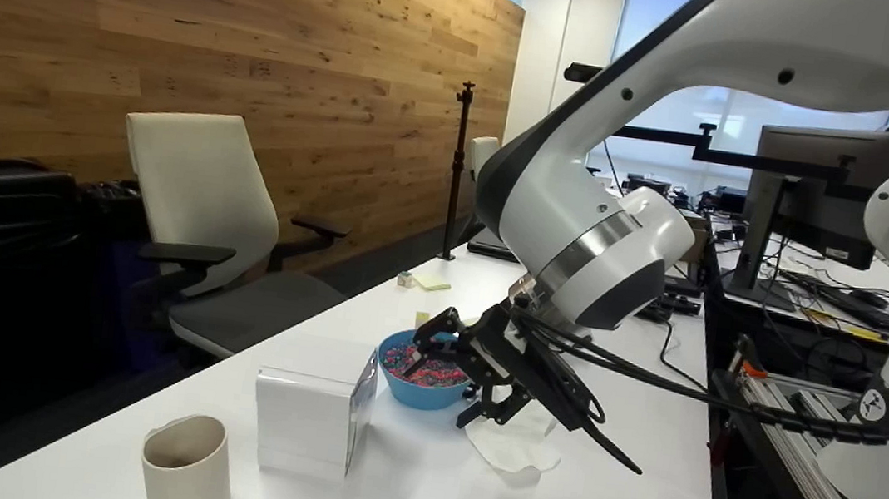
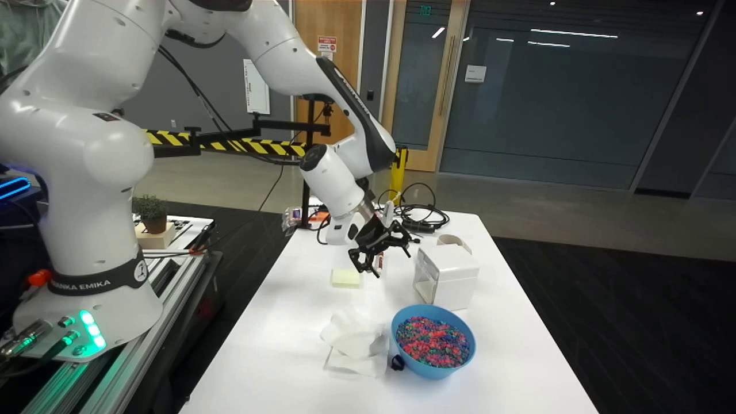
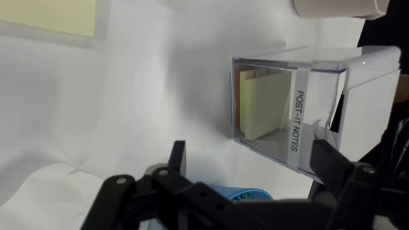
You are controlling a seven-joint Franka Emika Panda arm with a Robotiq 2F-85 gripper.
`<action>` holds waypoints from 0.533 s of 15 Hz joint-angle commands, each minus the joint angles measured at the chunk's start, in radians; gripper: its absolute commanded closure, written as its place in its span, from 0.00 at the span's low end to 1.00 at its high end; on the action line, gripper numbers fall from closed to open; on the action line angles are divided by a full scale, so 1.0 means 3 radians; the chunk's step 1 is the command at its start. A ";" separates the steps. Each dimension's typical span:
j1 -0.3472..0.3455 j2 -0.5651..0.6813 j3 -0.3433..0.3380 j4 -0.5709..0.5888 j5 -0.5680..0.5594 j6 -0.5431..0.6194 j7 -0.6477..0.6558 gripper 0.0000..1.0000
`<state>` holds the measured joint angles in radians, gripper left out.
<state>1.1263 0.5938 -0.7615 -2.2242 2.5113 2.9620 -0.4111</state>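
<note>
My gripper (image 3: 249, 155) stands open with nothing between its fingers; in both exterior views it hangs tilted above the white table (image 2: 299, 322). In the wrist view, a clear and white holder (image 3: 364, 111) labelled POST-IT NOTES lies beyond the fingertips, with yellow note pads (image 3: 268, 102) inside. The right finger (image 3: 329, 163) overlaps the holder's lower edge in that view; I cannot tell contact, though an exterior view shows a gap from the holder (image 2: 457, 284). A blue bowl (image 2: 425, 372) of small coloured pieces stands near the holder, partly hidden behind the gripper in the wrist view.
Crumpled white paper (image 2: 353, 339) lies beside the bowl, with a small black object (image 2: 397, 362) between them. A yellow note pad (image 2: 345, 279) lies farther along the table. A beige mug (image 1: 189, 471) stands past the holder. Coiled black cables (image 2: 422, 218) occupy one table end.
</note>
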 commanded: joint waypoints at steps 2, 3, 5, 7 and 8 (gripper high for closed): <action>-0.0072 -0.0010 0.0048 0.0018 -0.0058 -0.0019 0.0037 0.00; -0.0083 0.0003 0.0054 0.0035 -0.0056 -0.0027 0.0038 0.00; -0.0162 0.0039 0.0117 0.0096 -0.0088 -0.0036 0.0076 0.00; -0.0233 0.0081 0.0160 0.0178 -0.0088 -0.0039 0.0098 0.00; -0.0269 0.0085 0.0184 0.0214 -0.0098 -0.0041 0.0100 0.00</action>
<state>1.0866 0.6011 -0.7325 -2.2022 2.5098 2.9558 -0.4106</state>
